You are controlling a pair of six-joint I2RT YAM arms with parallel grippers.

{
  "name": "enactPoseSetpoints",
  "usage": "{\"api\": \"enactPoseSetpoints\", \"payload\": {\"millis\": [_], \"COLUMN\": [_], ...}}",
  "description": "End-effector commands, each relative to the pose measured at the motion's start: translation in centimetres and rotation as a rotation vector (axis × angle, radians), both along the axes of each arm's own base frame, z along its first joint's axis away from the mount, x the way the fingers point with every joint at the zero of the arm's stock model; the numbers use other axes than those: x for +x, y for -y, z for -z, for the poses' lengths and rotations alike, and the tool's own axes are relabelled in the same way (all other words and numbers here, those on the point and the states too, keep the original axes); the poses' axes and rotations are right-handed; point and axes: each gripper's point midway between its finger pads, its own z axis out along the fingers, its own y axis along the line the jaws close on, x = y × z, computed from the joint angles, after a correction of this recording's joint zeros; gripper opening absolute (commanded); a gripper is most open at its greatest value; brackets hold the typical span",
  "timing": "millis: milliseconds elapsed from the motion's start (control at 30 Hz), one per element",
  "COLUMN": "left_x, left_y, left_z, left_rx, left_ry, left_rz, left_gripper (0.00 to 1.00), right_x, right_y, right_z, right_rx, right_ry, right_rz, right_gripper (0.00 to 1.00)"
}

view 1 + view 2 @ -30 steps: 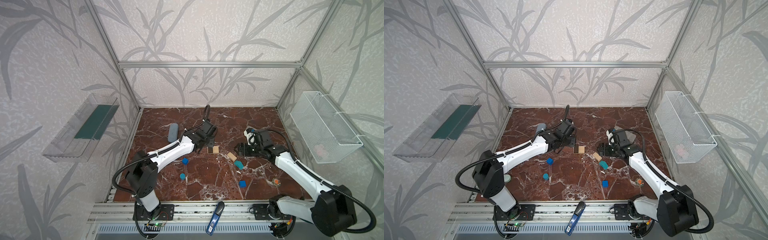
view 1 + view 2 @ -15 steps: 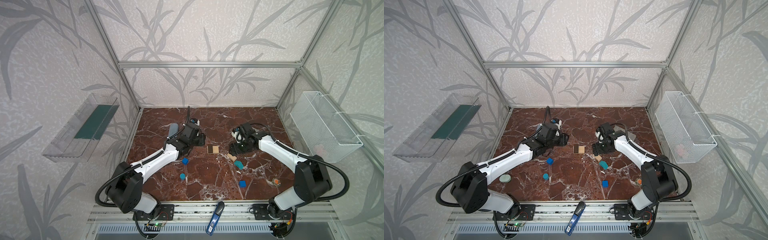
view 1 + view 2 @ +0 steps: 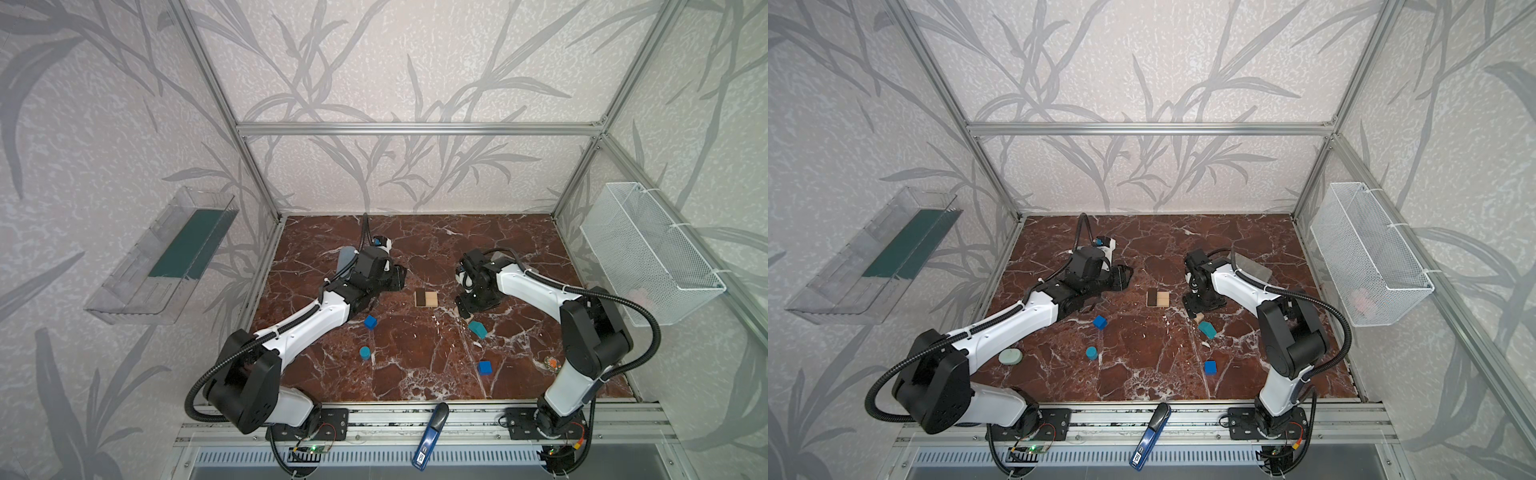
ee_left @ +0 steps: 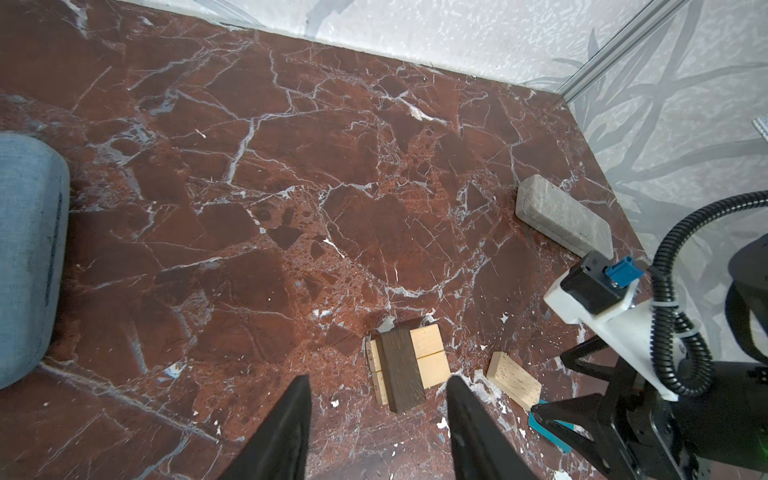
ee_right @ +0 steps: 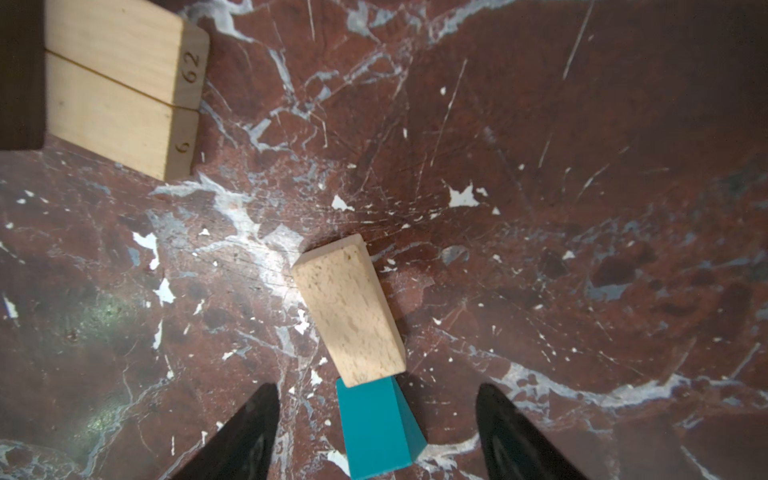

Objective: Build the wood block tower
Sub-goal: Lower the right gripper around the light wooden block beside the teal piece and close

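Spread, empty right fingers (image 5: 249, 436) are being poised over the loose pale wooden bar (image 5: 349, 311), seemingly for grasping. The left fingers (image 4: 282, 432) are being held released.

On the table (image 3: 419, 245) a bar (image 4: 402, 368) lies across two bars (image 4: 428, 343) in the middle, with a loose bar (image 5: 349, 309) and the house piece (image 5: 376, 428) just beside each other at its right front, a cube (image 3: 370, 322) and a cylinder (image 3: 365, 353) at its left front, and a second cube (image 3: 484, 367) nearer the front.

The house-shaped piece (image 5: 374, 428) is teal; the marble tabletop (image 5: 540, 166), white-veined red-brown.
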Motion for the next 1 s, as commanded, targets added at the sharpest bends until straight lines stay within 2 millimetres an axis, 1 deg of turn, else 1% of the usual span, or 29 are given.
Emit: {"api": "enactPoseSetpoints", "payload": {"millis": [0, 333, 733, 967], "left_x": [0.1, 0.2, 0.2, 0.2], "left_y": [-0.1, -0.1, -0.3, -0.4], "left_z": [-0.8, -0.8, -0.8, -0.6], "left_rx": [-0.035, -0.049, -0.056, -0.054], "left_ry": [0.017, 0.014, 0.015, 0.011], "left_rz": [-0.003, -0.009, -0.015, -0.023], "left_gripper": [0.51, 0.51, 0.51, 0.51], "right_x": [-0.3, -0.3, 0.1, 0.2], "right_y": [0.1, -0.5, -0.5, -0.6], "right_z": [0.7, 2.1, 2.4, 2.7], "right_rx": [-0.027, -0.015, -0.016, -0.017], "right_ry": [-0.021, -0.032, -0.022, -0.024], "right_rz": [-0.016, -0.017, -0.012, -0.010], "right_gripper": [0.72, 0.65, 0.56, 0.56]}}
